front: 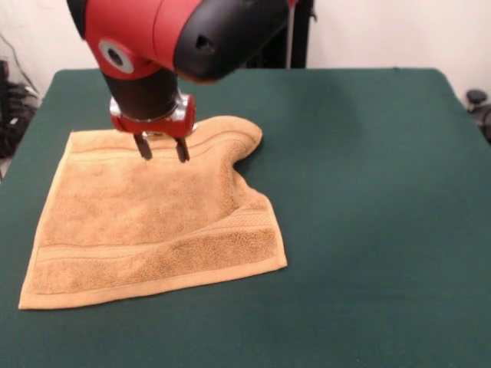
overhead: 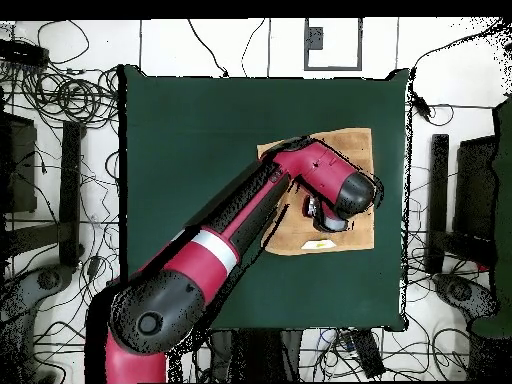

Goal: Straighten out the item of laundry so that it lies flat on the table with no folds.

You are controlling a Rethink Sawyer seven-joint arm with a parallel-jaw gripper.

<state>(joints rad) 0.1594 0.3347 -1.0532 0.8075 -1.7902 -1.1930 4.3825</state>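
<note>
The small golden-tan terry towel [front: 146, 222] lies in the left half of the front view, spread across the dark green felt-like bench [front: 368, 199]. Most of it sits flat, its looped pile showing plainly, with smoother woven border bands running along the lower edge and again near the upper edge. It is not fully straight, though: the upper right corner is bunched into a rounded hump, and the right edge pulls inward below that, leaving a notch where the cloth buckles. The lower left corner reaches close to the left edge of the bench.

From overhead, the towel shows in the upper right part of the green surface, near its right edge, with a small white tag bearing a yellow mark [overhead: 322, 243] at its lower edge.

Above the towel's upper band hangs the red and black arm [front: 169, 38], bulky and glossy, hiding a strip of the cloth behind it. Its pincer [front: 162, 149] points down with two short dark fingers [front: 143, 146] standing apart, tips at or just above the pile, gripping nothing.

Around the bench, tangled black cables [overhead: 70, 95] cover the pale floor.
</note>
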